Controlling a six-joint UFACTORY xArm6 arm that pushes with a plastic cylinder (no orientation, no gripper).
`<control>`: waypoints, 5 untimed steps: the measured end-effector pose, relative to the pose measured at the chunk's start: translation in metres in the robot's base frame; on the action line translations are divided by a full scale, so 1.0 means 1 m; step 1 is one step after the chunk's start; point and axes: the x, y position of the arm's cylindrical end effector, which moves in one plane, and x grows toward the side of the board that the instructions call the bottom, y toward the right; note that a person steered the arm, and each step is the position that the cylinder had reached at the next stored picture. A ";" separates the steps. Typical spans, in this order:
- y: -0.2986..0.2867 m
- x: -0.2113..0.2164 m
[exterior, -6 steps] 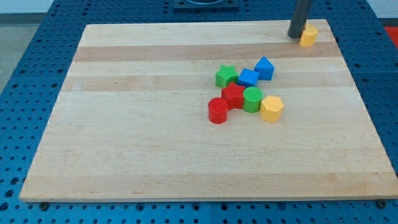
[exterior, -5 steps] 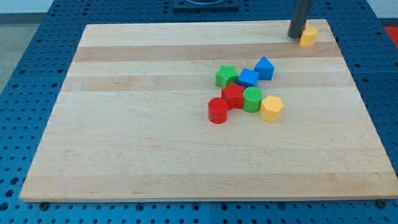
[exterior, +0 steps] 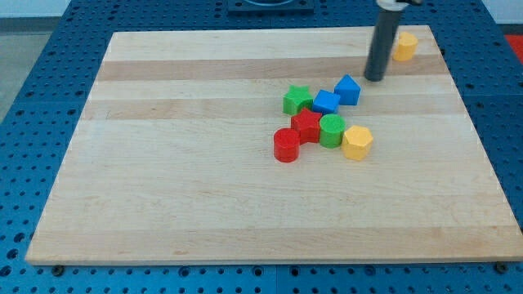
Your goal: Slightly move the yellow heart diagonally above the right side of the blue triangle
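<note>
Likely light, stiff, slippery: nudge yellow heart (exterior: 404, 46) gently from its upper-right edge. Moving with my tip (exterior: 374, 79) beside blue triangle (exterior: 347, 89), apart from heart; bare-rod tool (exterior: 381, 41), pinching nothing.

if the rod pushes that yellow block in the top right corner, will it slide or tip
The yellow block looks squat and flat-based, so it probably slides rather than tips. The wooden board looks smooth. My tip is apart from it, lower-left, near the blue triangle.

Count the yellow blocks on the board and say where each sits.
2. One yellow block at the view's top right corner; a yellow hexagon-like block at the cluster's right end. None seems hidden.
</note>
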 end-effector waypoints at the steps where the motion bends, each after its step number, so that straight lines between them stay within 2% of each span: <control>1: 0.045 -0.003; 2: 0.072 -0.018; 4: 0.078 -0.049; 5: 0.078 -0.051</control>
